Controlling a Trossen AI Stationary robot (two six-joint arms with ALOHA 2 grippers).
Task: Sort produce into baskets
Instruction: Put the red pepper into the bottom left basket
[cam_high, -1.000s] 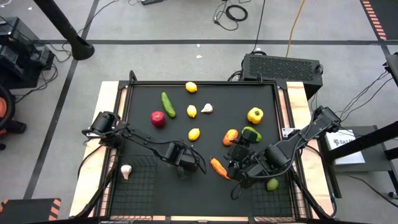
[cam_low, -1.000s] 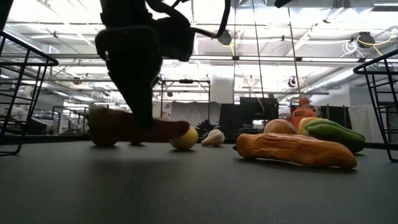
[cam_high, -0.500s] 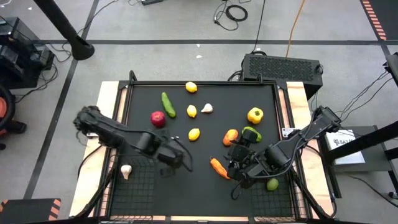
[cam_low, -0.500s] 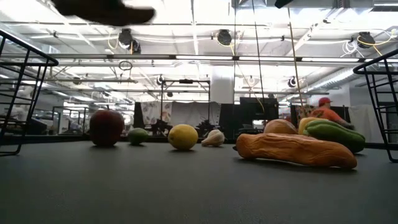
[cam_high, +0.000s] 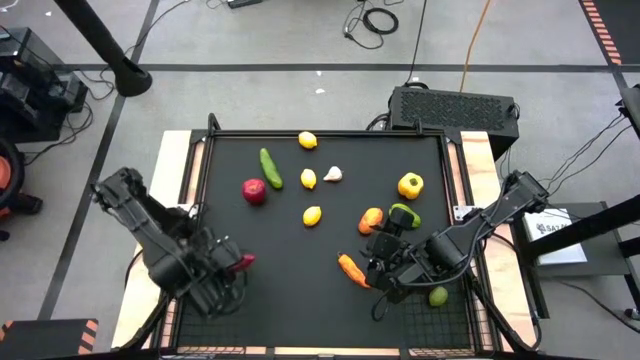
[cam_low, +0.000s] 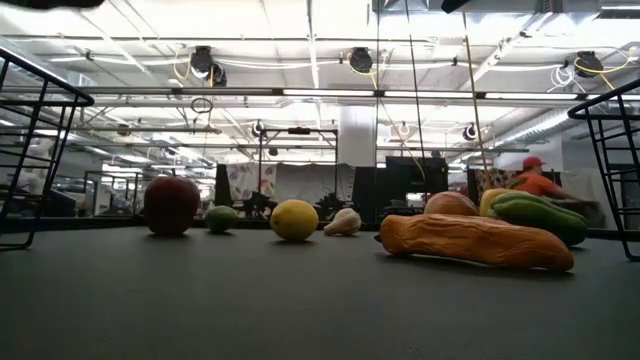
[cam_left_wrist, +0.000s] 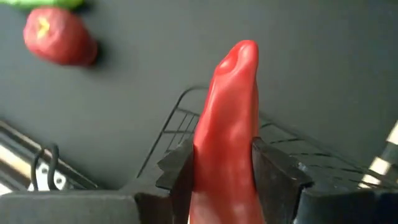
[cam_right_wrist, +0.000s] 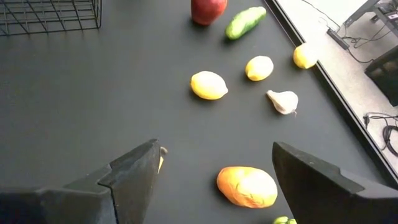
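Note:
My left gripper (cam_high: 236, 264) hangs above the left basket (cam_high: 215, 330) at the table's near left, shut on a long red pepper (cam_left_wrist: 227, 124). The basket's wire corner (cam_left_wrist: 180, 115) shows below the pepper. My right gripper (cam_right_wrist: 211, 180) stands open over the table's near right, above an orange carrot (cam_high: 350, 268) that lies on the black tabletop, and touches nothing. On the table lie a red apple (cam_high: 254, 190), a green cucumber (cam_high: 270, 167), three lemons (cam_high: 312, 214), a garlic (cam_high: 333, 174), a yellow pepper (cam_high: 410, 184) and a green pepper (cam_high: 404, 214). My left gripper pinches the red pepper between its two fingers (cam_left_wrist: 277, 171), one on each long side (cam_left_wrist: 208, 165). The fingers slant down from the table's left and lie along the pepper. Its tapered end (cam_left_wrist: 239, 53) sticks out past the fingertips, lifted clear of the basket.
The right basket (cam_high: 450, 320) at the near right holds a green lime (cam_high: 437, 296). A round orange piece (cam_high: 371, 218) lies beside the green pepper. The table has a raised black rim (cam_high: 205, 150). Bare tabletop lies between the two baskets.
My left gripper has risen from the table's near middle and swung toward the left edge, rolling as it went. It carries the red pepper, now lifted clear of the table, over the left basket. In the low view it has gone up out of sight.

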